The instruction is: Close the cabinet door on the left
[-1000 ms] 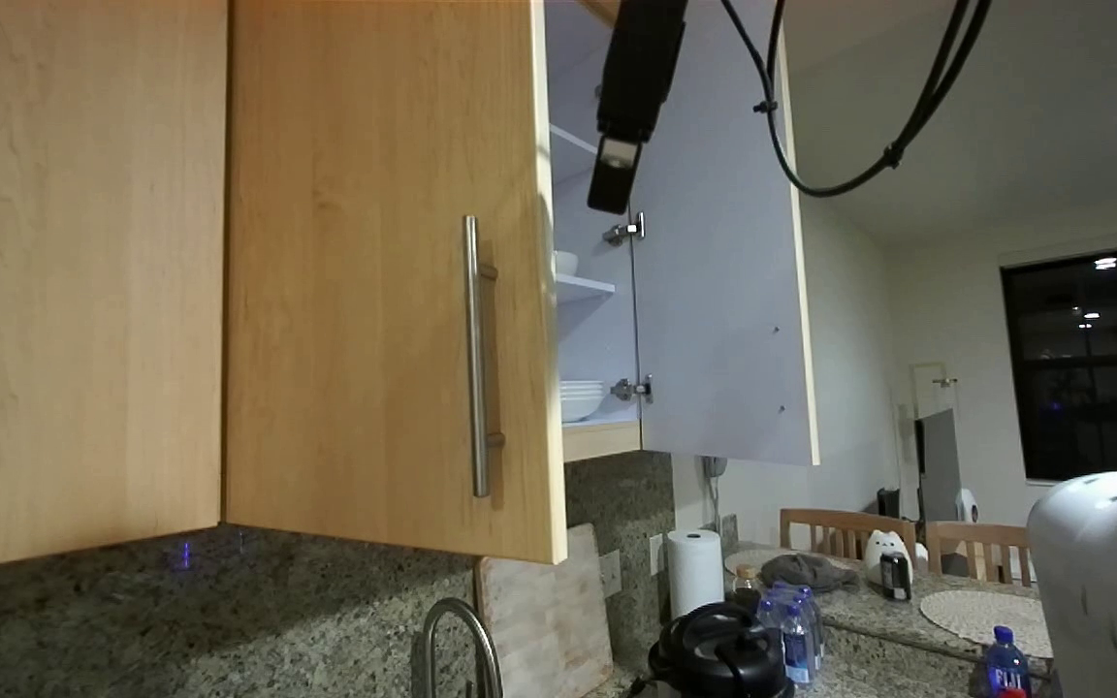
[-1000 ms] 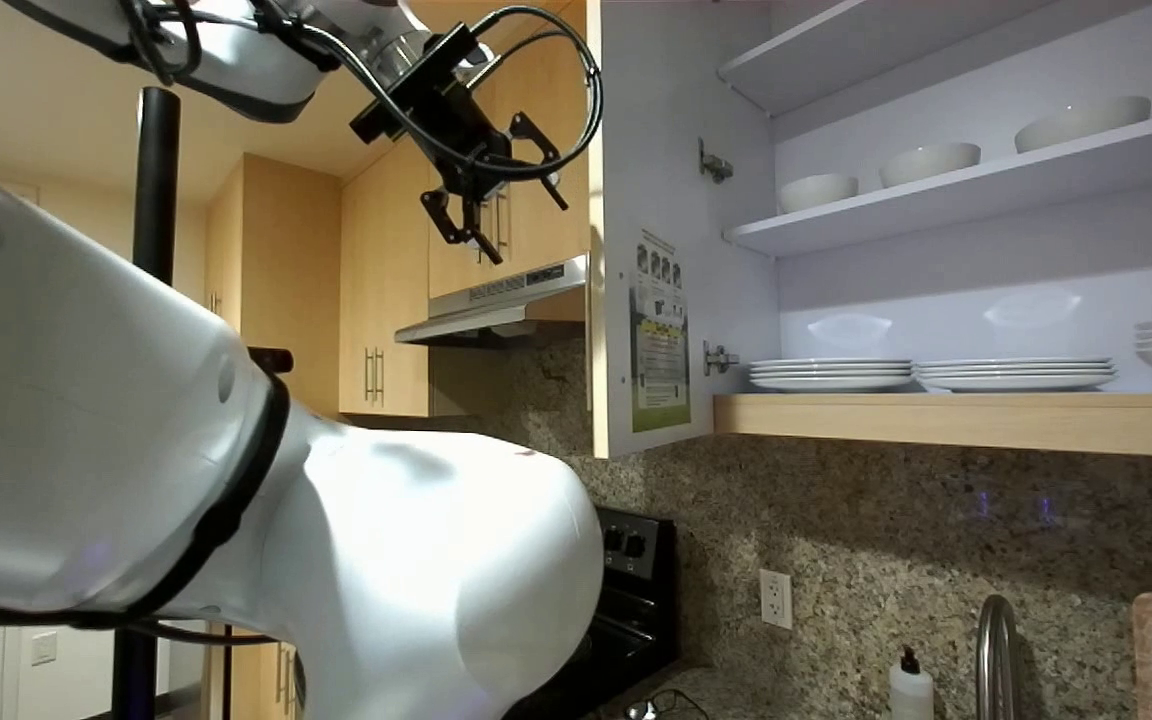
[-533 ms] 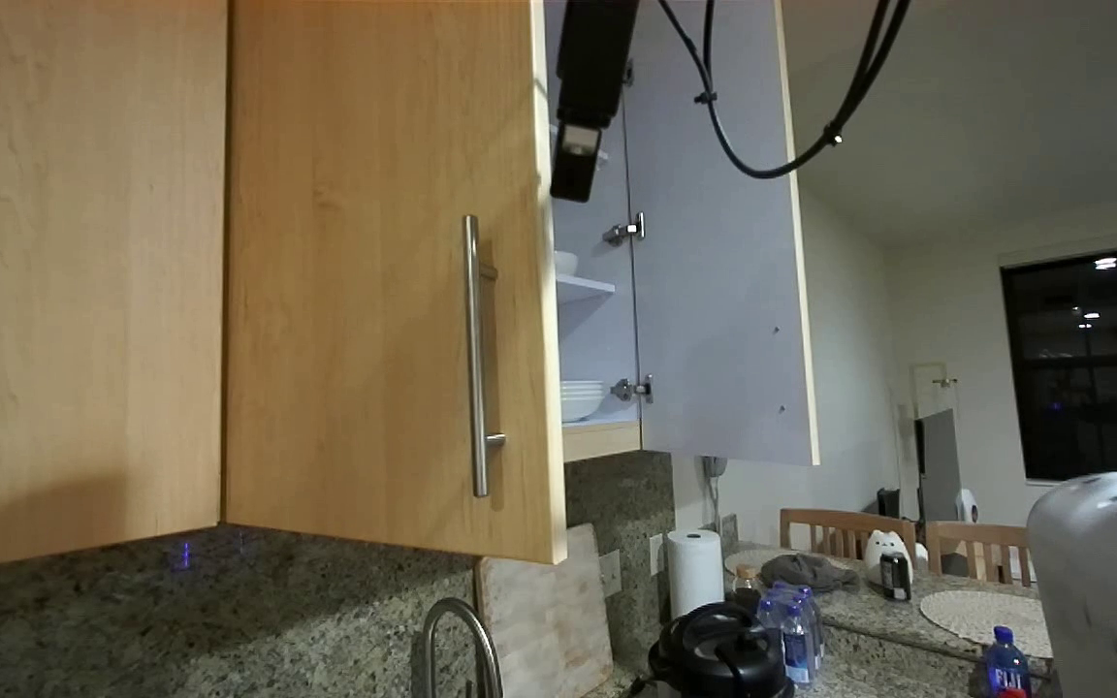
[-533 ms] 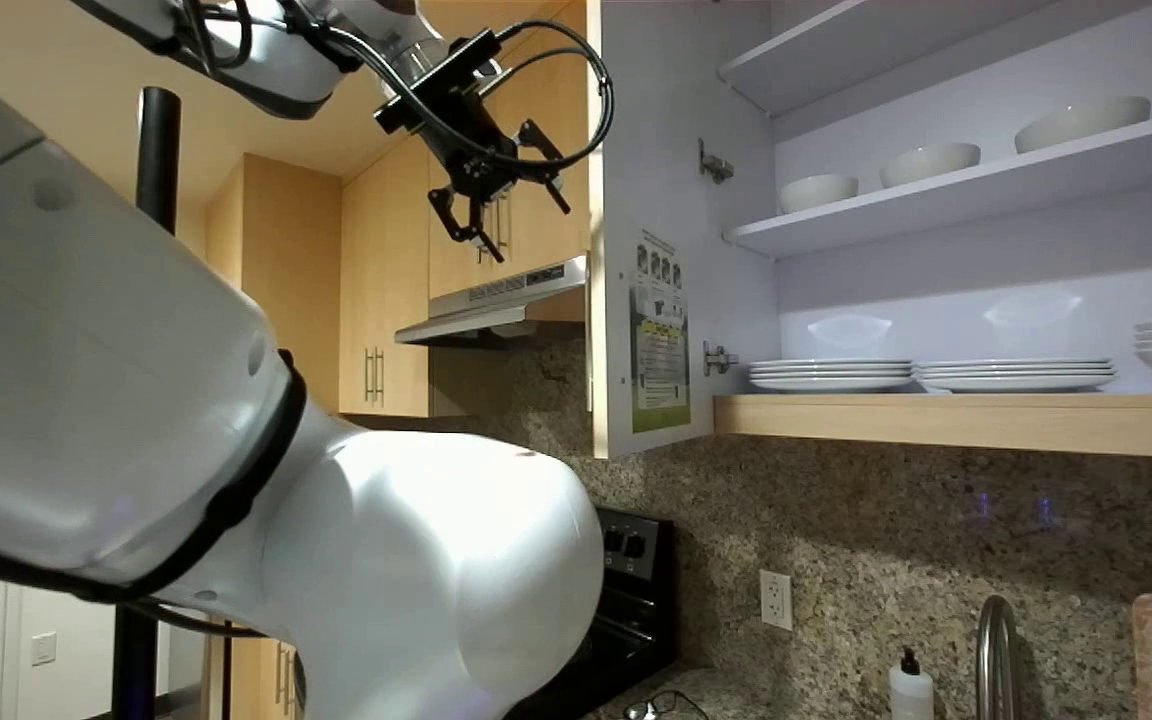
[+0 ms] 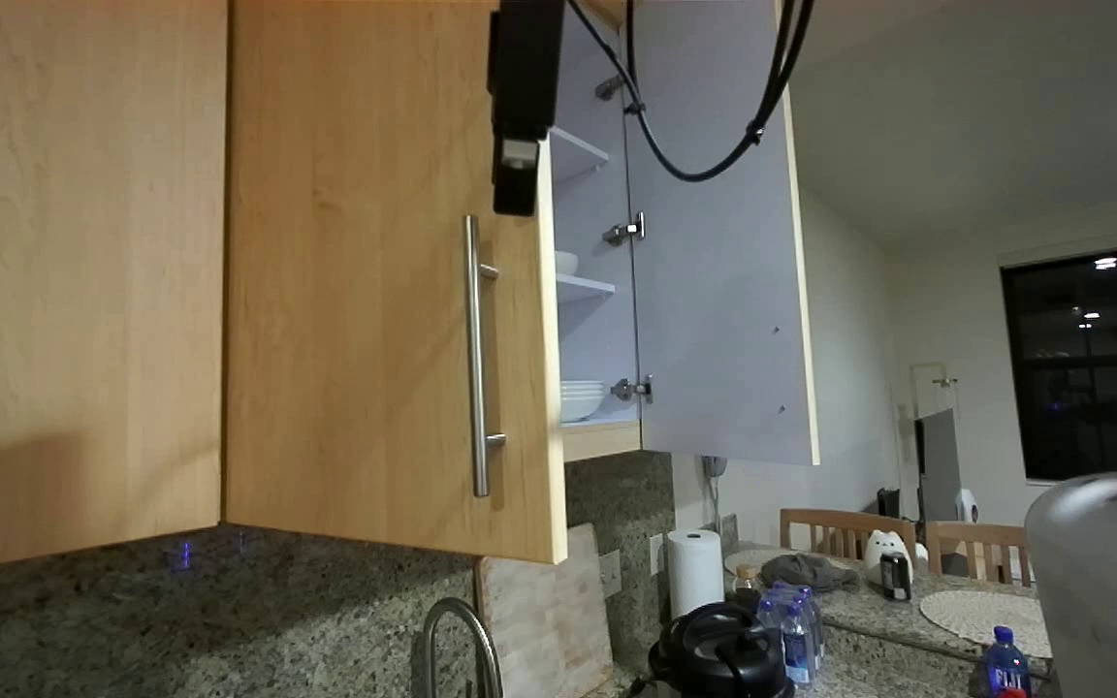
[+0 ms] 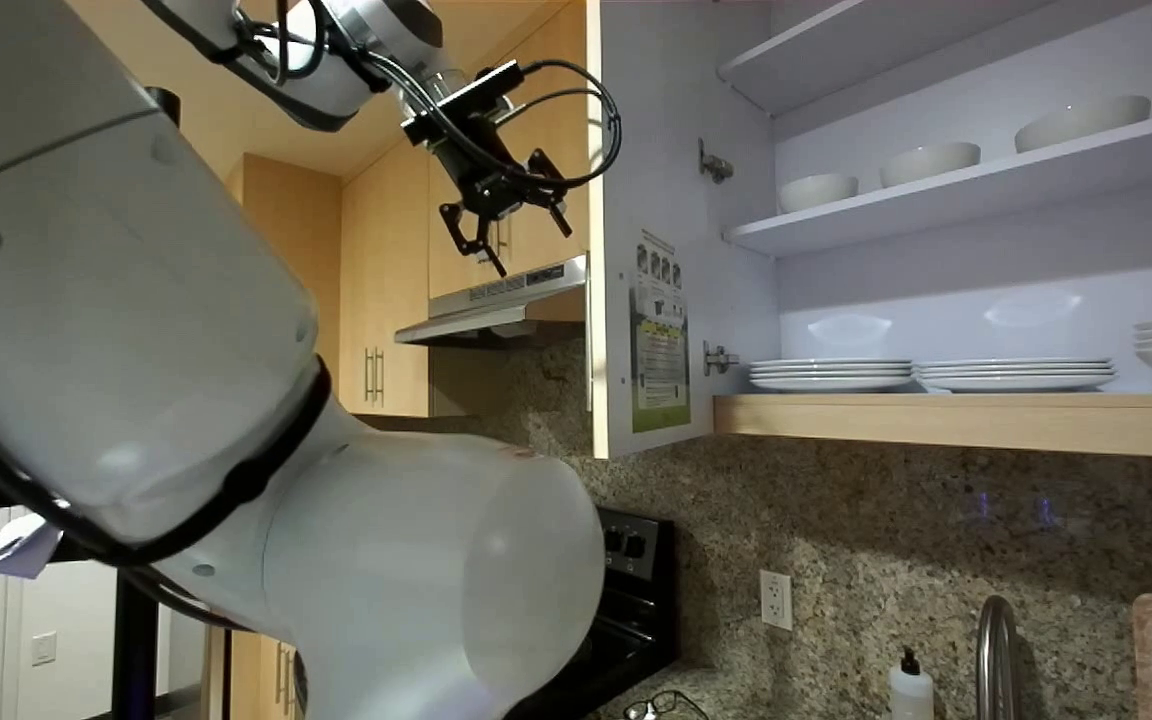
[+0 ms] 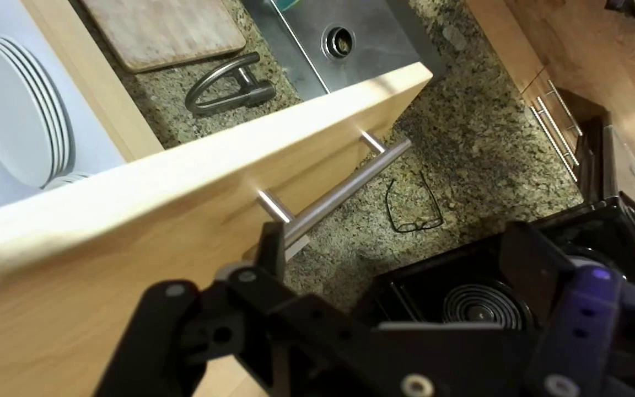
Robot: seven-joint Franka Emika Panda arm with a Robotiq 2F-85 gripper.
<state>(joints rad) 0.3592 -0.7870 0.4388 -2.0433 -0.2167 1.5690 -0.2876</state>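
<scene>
The cabinet door [image 5: 355,291] is a light-wood panel with a slim vertical metal bar handle [image 5: 477,359]. It stands open. In an exterior view its edge [image 6: 597,300] and pale inner face with a poster [image 6: 660,330] show. My gripper is open and empty. In an exterior view it hangs [image 6: 534,252] on the door's outer side. In an exterior view its dark finger [image 5: 517,174] overlaps the door's free edge, above the handle. In the wrist view the gripper [image 7: 397,234] has its left finger overlapping the near end of the handle [image 7: 345,190]; contact cannot be told.
A second pale door [image 5: 714,291] stands open at the cabinet's far side. Shelves hold bowls [image 6: 929,164] and plates [image 6: 831,375]. Below are a faucet [image 7: 235,88], a sink [image 7: 367,33], glasses [image 7: 414,226] and a stove [image 7: 405,298]. A range hood [image 6: 496,305] is behind the gripper.
The gripper has moved left in an exterior view, from in front of the cabinet opening to the door's free edge; elsewhere it shifts slightly right and down. The door has not moved.
</scene>
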